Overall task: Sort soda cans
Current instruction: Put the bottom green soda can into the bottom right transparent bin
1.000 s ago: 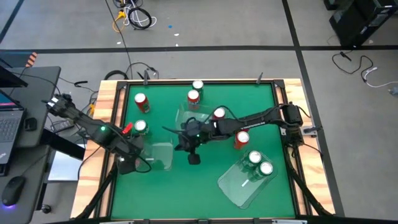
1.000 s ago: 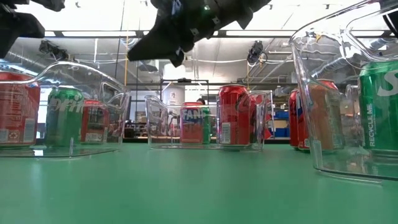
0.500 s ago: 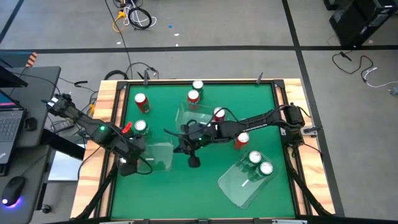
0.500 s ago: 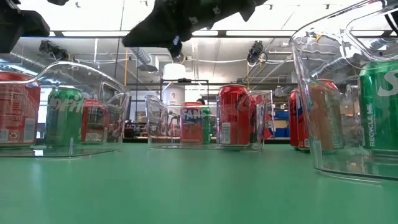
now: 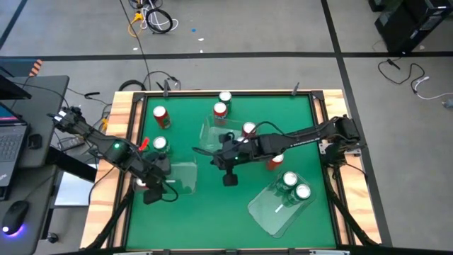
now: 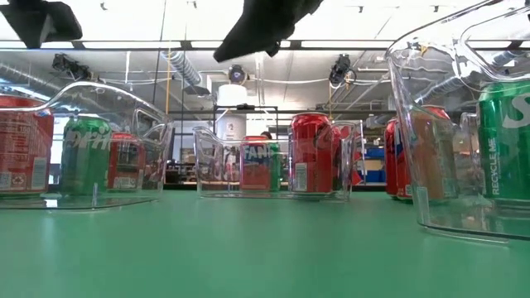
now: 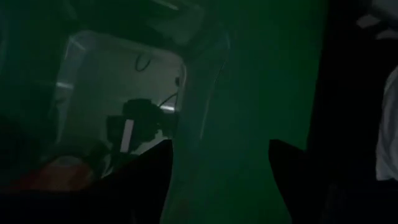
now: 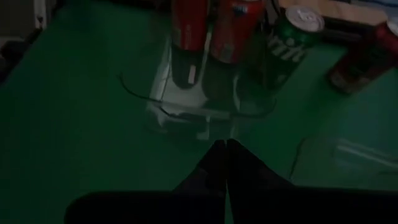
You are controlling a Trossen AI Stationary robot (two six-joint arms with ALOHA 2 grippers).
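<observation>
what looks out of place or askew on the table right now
The clear bin near the right front lies skewed diagonally to the table's edges, with two green cans crowded at one end. One red can stands loose on the mat just beside it, outside any bin. No can looks tipped or spilled.

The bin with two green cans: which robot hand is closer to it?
Right. The right gripper hangs over the mat just beside the bin holding the green cans. The left gripper is across the table, by another bin.
</observation>
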